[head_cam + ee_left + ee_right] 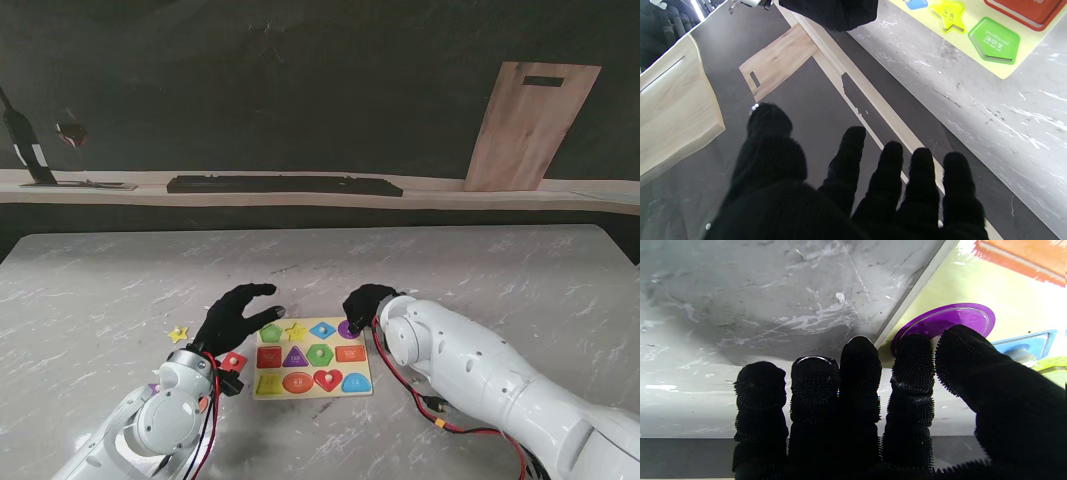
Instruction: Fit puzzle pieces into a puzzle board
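Observation:
The yellow puzzle board (312,395) lies on the marble table in front of me, with coloured shapes seated in some of its slots. My right hand (365,303) rests at the board's far right corner. There its thumb and index finger (913,353) pinch the purple circle piece (950,318), which sits at the board's edge (940,286). My left hand (240,312) hovers just left of the board with fingers (923,186) spread and nothing in it. The green pentagon (995,41) and yellow star (948,16) slots at the board's far left are empty.
A loose yellow star (178,335) lies on the table left of my left hand, and a red piece (233,361) lies beside my left wrist. A wooden cutting board (530,125) leans on the back wall, with a long black bar (285,185) on the ledge.

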You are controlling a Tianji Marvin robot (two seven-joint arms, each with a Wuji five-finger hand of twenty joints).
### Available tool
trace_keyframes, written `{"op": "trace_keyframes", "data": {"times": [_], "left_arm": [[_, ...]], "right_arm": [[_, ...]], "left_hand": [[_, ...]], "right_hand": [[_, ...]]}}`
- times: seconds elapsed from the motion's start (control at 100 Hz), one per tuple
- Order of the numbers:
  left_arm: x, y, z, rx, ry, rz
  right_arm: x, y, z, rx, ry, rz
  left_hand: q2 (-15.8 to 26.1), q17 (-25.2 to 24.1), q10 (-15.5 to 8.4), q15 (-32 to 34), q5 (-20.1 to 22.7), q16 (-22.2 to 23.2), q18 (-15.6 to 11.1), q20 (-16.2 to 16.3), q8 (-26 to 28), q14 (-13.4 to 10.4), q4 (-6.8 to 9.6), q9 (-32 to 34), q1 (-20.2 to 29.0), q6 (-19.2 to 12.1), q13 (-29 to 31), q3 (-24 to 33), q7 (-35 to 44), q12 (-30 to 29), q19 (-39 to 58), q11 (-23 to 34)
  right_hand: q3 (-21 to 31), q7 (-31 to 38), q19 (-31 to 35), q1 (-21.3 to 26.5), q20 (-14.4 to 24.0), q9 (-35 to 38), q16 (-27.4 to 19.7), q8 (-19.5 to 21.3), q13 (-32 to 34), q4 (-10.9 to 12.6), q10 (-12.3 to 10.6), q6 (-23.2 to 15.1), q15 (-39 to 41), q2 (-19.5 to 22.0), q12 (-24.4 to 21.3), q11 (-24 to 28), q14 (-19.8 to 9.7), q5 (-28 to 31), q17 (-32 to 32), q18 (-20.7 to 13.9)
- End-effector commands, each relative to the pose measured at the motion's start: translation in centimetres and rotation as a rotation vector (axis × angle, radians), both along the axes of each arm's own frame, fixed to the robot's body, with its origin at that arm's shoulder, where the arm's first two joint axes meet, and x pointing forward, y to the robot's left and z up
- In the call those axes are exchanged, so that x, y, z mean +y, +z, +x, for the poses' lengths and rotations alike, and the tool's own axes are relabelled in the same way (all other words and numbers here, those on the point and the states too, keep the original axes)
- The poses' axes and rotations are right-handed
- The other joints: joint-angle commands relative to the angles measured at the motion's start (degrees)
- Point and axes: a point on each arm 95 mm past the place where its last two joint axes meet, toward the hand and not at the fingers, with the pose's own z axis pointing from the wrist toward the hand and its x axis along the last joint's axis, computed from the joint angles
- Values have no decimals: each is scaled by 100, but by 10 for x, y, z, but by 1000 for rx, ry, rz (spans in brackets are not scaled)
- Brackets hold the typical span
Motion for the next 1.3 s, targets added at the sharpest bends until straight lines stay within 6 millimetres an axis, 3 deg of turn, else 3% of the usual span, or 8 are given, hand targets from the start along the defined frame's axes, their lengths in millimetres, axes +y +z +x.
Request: {"op": "trace_keyframes", "data": {"times": [0.0,0.14,0.27,0.59,0.74,1.0,1.21,1.29], "left_arm": [[-1,0,0,2,-2,-9],[-2,0,0,4,-3,-9],[-2,-1,0,5,-3,-10],[-2,-1,0,8,-5,-10],[-2,-1,1,8,-4,-9],[-2,-2,1,13,-5,-9],[-2,-2,0,9,-8,-5],[-2,-2,0,12,-9,-3]], "right_arm": [[2,-7,-6,16,12,-1],[1,-7,-6,12,13,-18],[-1,-8,-8,3,6,-50],[-8,-5,-11,-25,-29,-86],[-14,0,-14,-47,-37,-83],[-48,29,-38,-119,-49,-42],[-96,50,-75,-86,-33,-62],[-115,55,-89,-111,-15,-95]], "left_hand": [[129,-45,-42,-137,80,-21,572,62,-41,-56,180,58,-69,-113,131,-138,-16,-52,-65,-84],[130,-45,-41,-133,83,-21,572,61,-41,-57,180,63,-69,-127,139,-139,-18,-51,-66,-80],[130,-45,-49,-137,90,-22,572,61,-39,-61,179,64,-67,-117,132,-138,-15,-50,-66,-77],[124,-43,-55,-134,98,-21,574,60,-32,-59,179,64,-68,-122,138,-139,-2,-49,-66,-76],[122,-42,-44,-134,99,-22,575,61,-31,-56,178,71,-74,-129,140,-142,0,-49,-64,-76],[126,-42,-51,-132,99,-20,574,63,-33,-59,179,68,-70,-127,143,-139,-5,-49,-60,-78],[134,-42,-45,-134,91,-21,570,62,-36,-63,179,63,-70,-124,136,-138,-15,-51,-61,-81],[131,-41,-41,-134,98,-21,573,61,-36,-59,179,63,-70,-116,138,-140,-14,-52,-61,-82]], "right_hand": [[400,-69,282,223,55,0,59,-5,-5,374,155,-576,119,140,55,140,-32,174,-25,229],[242,-69,283,176,60,-28,68,2,-14,293,159,-505,125,249,124,173,-35,101,-38,218],[-886,-20,316,-134,109,23,73,59,10,-255,208,-456,160,662,295,130,48,204,-59,329],[-1968,-745,353,-950,129,-40,34,1239,-44,459,342,197,181,1789,319,121,162,483,-151,433],[-2212,-868,318,-1254,117,-163,9,1365,-151,409,366,300,118,2009,304,83,182,337,-246,428],[-2352,-1163,170,-1384,74,-578,-120,1332,-485,405,380,509,-203,1987,217,-73,233,-441,-547,350],[-1738,-1283,-735,-896,-445,-968,-1011,1434,-840,406,261,141,-2010,1598,-278,-680,393,-1239,-972,326],[-1544,-1189,-1118,-726,-808,-920,-1361,1047,-896,142,165,-4,-2808,1361,-289,-681,531,-1298,-1147,406]]}}
